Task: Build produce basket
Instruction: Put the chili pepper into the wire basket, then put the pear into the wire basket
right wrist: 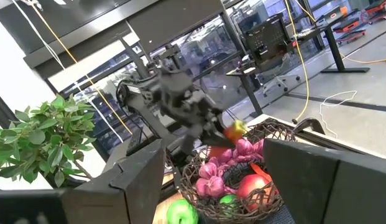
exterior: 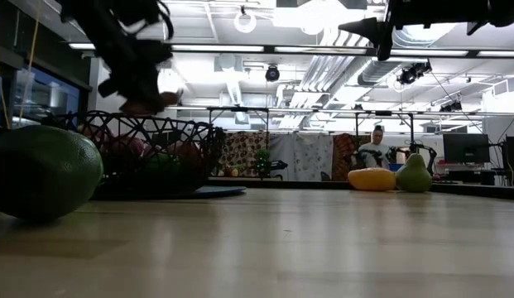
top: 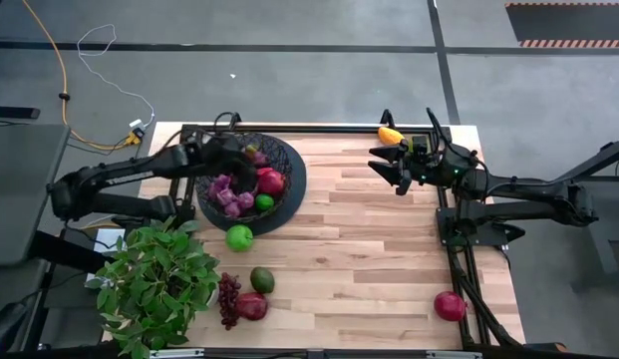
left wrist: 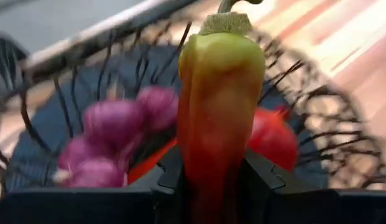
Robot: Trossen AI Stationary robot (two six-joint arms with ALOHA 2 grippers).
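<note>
The black wire basket [top: 289, 165] stands at the table's far left, holding red onions [top: 229, 194], a red pomegranate [top: 271, 181] and a small green fruit [top: 264, 202]. My left gripper [left wrist: 217, 168] reaches over the basket from the left, shut on a yellow-orange pepper [left wrist: 220, 99]. The right wrist view shows that pepper [right wrist: 234, 131] above the basket's rim [right wrist: 286, 127]. My right gripper [top: 389, 165] hovers open over the far right of the table, touching nothing. My left gripper pinches the pepper's reddish lower end [left wrist: 211, 155] between its two fingers [left wrist: 267, 177]. The green stem end [left wrist: 227, 22] sticks out past the fingertips. The fingers slant down from the table's left. The pepper is lifted clear above the produce in the basket.
A green apple [top: 239, 237], an avocado [top: 262, 279], dark grapes [top: 229, 299] and a pomegranate [top: 252, 306] lie near the potted plant [top: 154, 284] at the near left. Another pomegranate [top: 450, 305] lies near right. A yellow fruit [top: 390, 134] sits at the far edge.
</note>
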